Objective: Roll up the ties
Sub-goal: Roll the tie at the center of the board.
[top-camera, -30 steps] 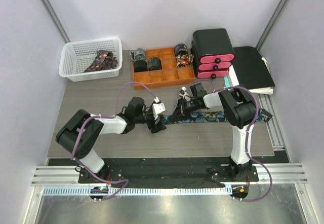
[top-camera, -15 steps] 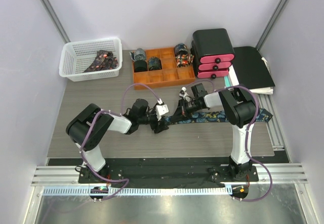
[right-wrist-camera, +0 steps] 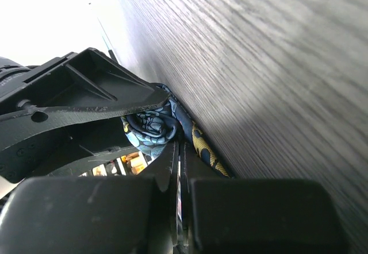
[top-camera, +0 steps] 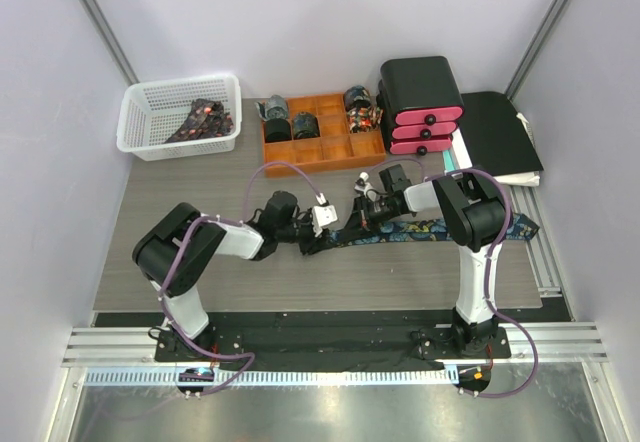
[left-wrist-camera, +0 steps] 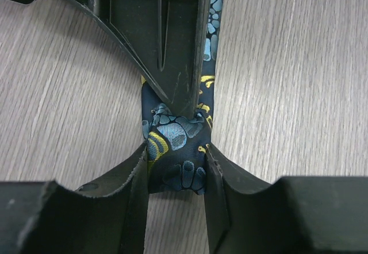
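Note:
A dark navy tie (top-camera: 425, 229) with blue and gold pattern lies stretched across the table to the right. Its left end is wound into a small coil (left-wrist-camera: 175, 145), which also shows in the right wrist view as the coil (right-wrist-camera: 150, 126). My left gripper (left-wrist-camera: 176, 153) is shut on this coil, one pad against each side. My right gripper (right-wrist-camera: 179, 150) is shut, its tips buried in the coil from the opposite side. In the top view the left gripper (top-camera: 322, 235) and the right gripper (top-camera: 350, 224) meet at mid-table.
A white basket (top-camera: 135, 127) at the back left holds loose ties. An orange compartment tray (top-camera: 322, 152) holds rolled ties (top-camera: 360, 105). A black and pink drawer unit (top-camera: 422, 104) and a black folder (top-camera: 500, 132) stand at the back right.
My left gripper has moved right up to the right gripper and closed its jaws round the tie's coiled end. The right gripper has stayed put.

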Available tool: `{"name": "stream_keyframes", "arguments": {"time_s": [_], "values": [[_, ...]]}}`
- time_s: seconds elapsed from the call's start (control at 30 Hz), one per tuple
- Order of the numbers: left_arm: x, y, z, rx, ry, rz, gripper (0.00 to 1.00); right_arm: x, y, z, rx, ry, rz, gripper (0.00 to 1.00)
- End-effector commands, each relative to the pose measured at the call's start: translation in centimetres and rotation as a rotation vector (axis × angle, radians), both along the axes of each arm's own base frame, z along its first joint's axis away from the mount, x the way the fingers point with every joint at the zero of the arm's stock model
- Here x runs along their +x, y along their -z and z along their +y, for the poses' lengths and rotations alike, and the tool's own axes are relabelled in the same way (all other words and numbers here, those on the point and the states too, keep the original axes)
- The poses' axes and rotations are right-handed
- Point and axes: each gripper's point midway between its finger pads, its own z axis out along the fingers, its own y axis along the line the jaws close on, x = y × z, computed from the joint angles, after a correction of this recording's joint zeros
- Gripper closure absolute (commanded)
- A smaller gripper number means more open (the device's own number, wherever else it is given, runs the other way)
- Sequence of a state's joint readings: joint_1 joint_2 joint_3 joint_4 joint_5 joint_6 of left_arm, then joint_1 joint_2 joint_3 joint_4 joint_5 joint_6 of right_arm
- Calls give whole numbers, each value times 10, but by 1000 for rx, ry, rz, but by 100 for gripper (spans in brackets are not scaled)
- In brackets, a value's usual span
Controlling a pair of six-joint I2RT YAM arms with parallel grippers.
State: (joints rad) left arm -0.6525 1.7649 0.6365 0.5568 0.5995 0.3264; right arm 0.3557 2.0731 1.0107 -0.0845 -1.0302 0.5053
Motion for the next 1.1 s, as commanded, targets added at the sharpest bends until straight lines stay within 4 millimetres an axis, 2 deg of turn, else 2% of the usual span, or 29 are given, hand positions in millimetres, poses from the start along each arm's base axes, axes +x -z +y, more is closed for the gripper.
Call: {"name": "stream_keyframes", "arguments": {"time_s": [0.0,0.03,0.13,0.2,0.23,0.27,0.4,0.47,0.5,0.57,0.77,0.97,1.07], "values": [[-2,1,-3,101,48,18,66,-26,65,-31,-269,59,118,99],[4,-6,-7,110,50,12,66,-24,62,-29,-258,59,108,99],[-2,-3,-1,200,65,62,69,-16,48,-23,-217,73,78,98],[1,-5,0,238,66,55,72,-10,32,-19,-188,74,48,90],[-8,3,7,296,84,90,73,-6,26,-18,-180,77,31,86],[-9,4,9,313,83,96,74,-4,20,-18,-172,79,15,80],[-11,2,7,367,103,91,76,8,-9,-21,-126,100,-33,68],[-12,7,8,394,96,114,77,13,-21,-26,-109,102,-58,64],[-7,2,2,392,94,106,77,12,-24,-28,-107,101,-51,63],[-9,12,5,449,87,139,78,14,-32,-33,-95,103,-61,62],[1,14,0,506,67,161,80,18,-44,-41,-57,120,-62,62],[3,19,-3,554,69,173,80,27,-58,-29,13,162,-89,60],[2,22,-3,572,73,190,78,30,-57,-19,31,171,-89,60]]}}
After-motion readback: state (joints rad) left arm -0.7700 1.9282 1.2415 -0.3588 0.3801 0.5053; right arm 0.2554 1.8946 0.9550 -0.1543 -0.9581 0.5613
